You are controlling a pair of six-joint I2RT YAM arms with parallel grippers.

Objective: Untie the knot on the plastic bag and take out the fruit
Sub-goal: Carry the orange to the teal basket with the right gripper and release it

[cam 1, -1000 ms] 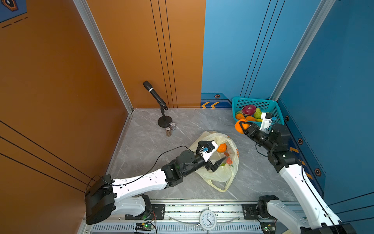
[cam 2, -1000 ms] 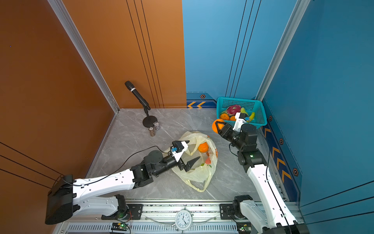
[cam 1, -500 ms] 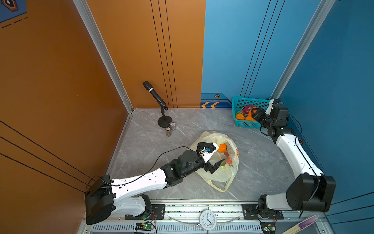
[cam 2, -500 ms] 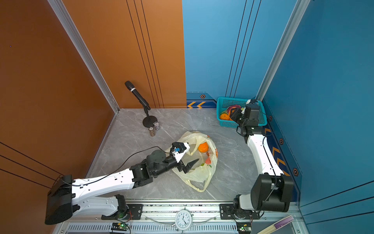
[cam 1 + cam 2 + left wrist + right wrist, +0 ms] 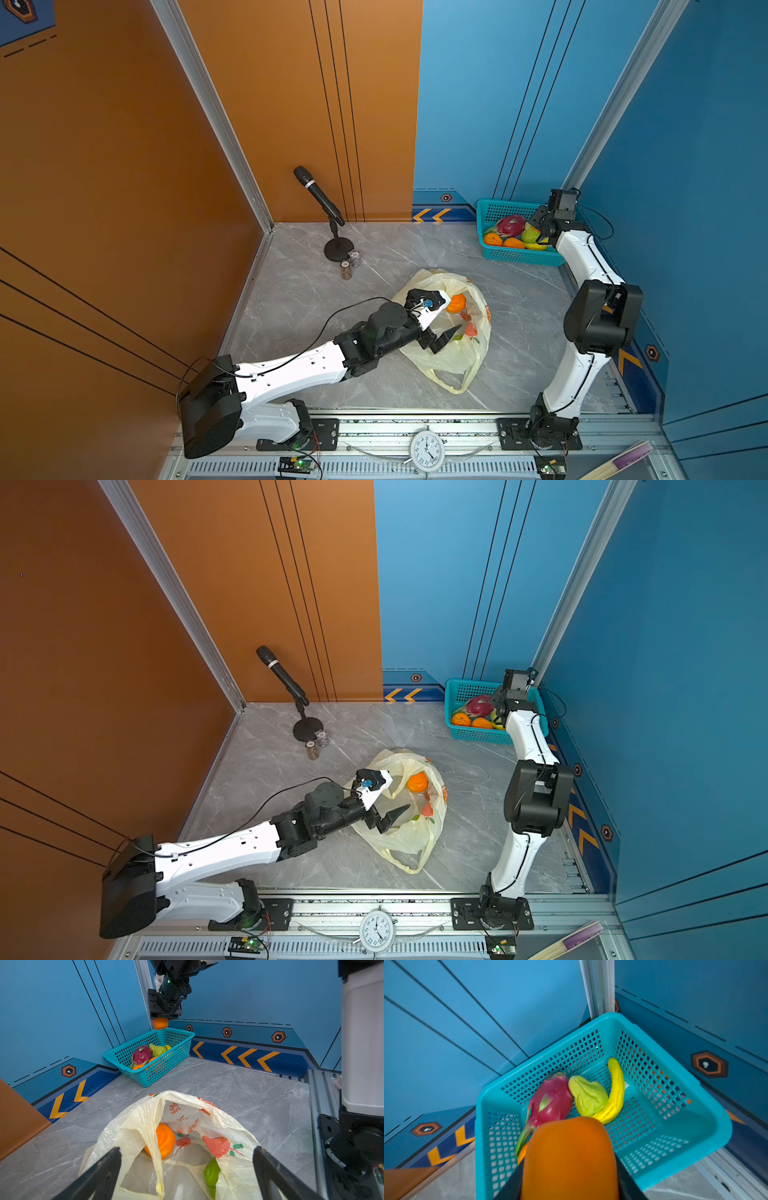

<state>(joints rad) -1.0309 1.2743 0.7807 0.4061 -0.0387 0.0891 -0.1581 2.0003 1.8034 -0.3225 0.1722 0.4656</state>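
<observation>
Far left, a microphone stands clear of the work. The left gripper hovers over the plastic bag with its jaws spread wide, probably lined up to reach through the open mouth. No knot shows, and the handle loops lie loose. Inside the bag rest an orange and a green fruit. The bag's orange-red script is too crumpled to read. Far right, the right gripper pinches a second orange above the teal basket, likely to drop it beside the dragon fruit and banana.
</observation>
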